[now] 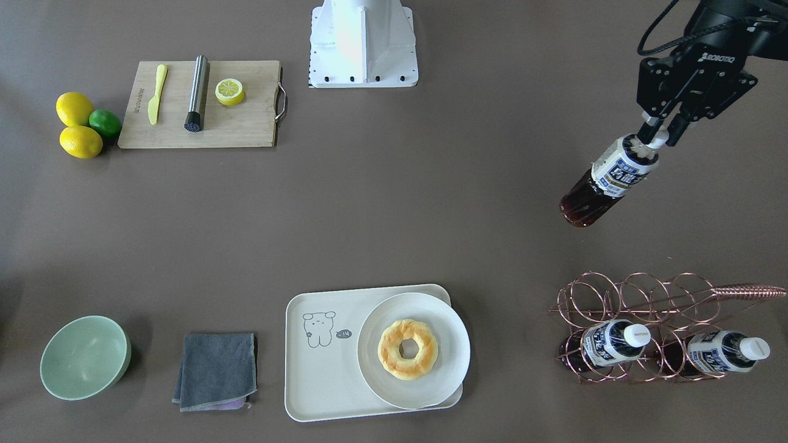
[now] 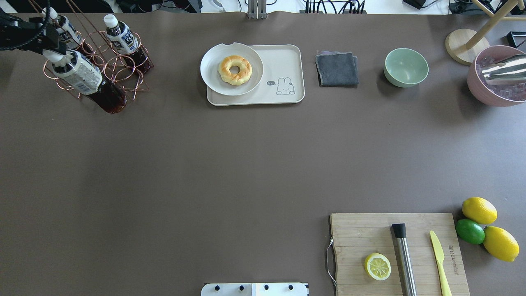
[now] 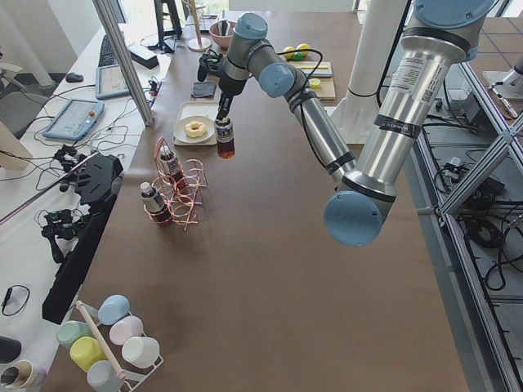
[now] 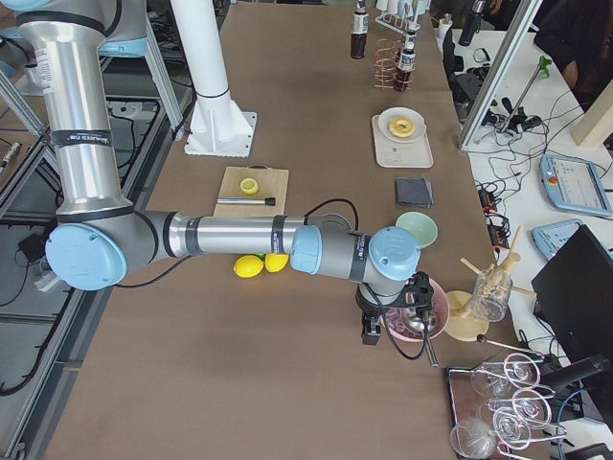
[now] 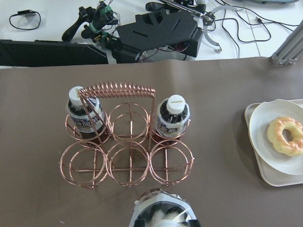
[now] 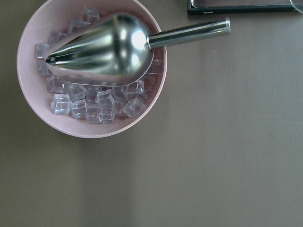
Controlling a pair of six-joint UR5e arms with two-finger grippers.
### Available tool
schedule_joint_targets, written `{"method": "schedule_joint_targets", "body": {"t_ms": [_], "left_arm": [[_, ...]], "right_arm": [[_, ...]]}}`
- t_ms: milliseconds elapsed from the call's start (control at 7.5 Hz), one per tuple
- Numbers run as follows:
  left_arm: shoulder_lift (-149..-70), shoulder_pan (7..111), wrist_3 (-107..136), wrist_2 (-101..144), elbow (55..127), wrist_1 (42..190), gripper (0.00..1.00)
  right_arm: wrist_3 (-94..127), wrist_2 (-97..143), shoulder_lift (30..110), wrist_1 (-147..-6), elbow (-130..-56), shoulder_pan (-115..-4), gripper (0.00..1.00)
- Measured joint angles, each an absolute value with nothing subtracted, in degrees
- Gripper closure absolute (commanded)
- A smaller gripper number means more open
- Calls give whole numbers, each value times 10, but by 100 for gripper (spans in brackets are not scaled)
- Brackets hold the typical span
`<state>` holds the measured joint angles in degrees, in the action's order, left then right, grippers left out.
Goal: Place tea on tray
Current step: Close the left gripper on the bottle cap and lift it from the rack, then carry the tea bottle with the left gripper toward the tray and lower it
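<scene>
My left gripper [image 1: 659, 136] is shut on the white cap of a tea bottle [image 1: 606, 181] and holds it tilted in the air, clear of the copper wire rack [image 1: 622, 295]. The same bottle shows in the overhead view [image 2: 84, 80] and at the bottom of the left wrist view [image 5: 163, 213]. Two more tea bottles [image 1: 609, 344] [image 1: 720, 354] stand in the rack. The cream tray [image 1: 311, 375] with the bear drawing lies to the side of the rack, far from the held bottle. My right gripper [image 4: 388, 326] hangs over a pink bowl; it is open.
A round white plate [image 1: 455, 351] with a doughnut [image 1: 407, 348] covers half of the tray. A grey cloth [image 1: 215, 369] and a green bowl [image 1: 83, 357] lie beyond it. The pink bowl [image 6: 33, 94] holds ice and a steel scoop [image 6: 109, 47]. A cutting board [image 1: 246, 123] and lemons [image 1: 77, 126] are near the robot.
</scene>
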<state>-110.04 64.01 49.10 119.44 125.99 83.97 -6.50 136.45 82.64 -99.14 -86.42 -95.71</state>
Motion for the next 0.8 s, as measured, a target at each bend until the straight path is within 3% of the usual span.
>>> {"method": "schedule_joint_targets", "body": {"t_ms": [400,800], "left_arm": [[-1205,546,562,1118,1264,725,100],[-1302,442,651,1035,1212,695,100]], "right_arm": [[-65,1364,827,-991,-863,-957,0],[-65,1362,826,-991,-863,-957,0]]}}
